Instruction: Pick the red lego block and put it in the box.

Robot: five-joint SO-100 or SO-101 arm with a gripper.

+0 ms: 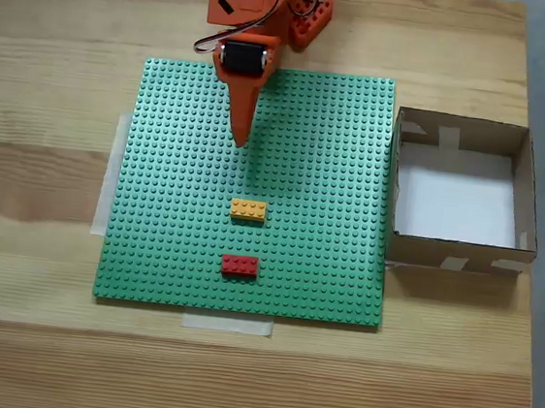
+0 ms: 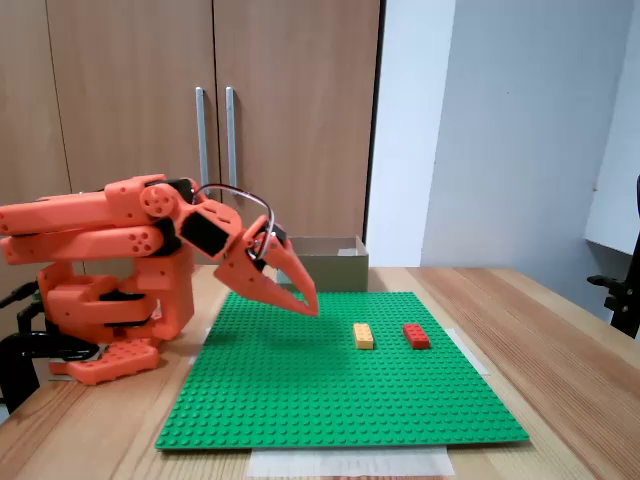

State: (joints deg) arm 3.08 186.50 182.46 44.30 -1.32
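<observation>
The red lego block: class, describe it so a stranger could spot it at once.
Find the green baseplate on the wooden table. In a fixed view from above, two small bricks lie near its lower middle. The red lego block is the lower one, below the orange-yellow brick.

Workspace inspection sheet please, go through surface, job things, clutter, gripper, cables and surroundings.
Surface: wooden table carrying a green studded baseplate, with pale tape at its left and near edges in the top-down fixed view.
Job's things: red lego block sits on the baseplate, untouched; the box, open with a white floor, stands off the plate's right edge.
Clutter: an orange-yellow brick lies between the gripper and the red block, apart from both.
Gripper: the gripper points down over the plate, its tips near the studs, fingers together, holding nothing.
Cables: a dark cable loops over the wrist.
Surroundings: wooden cabinet doors and a pale wall behind.
</observation>
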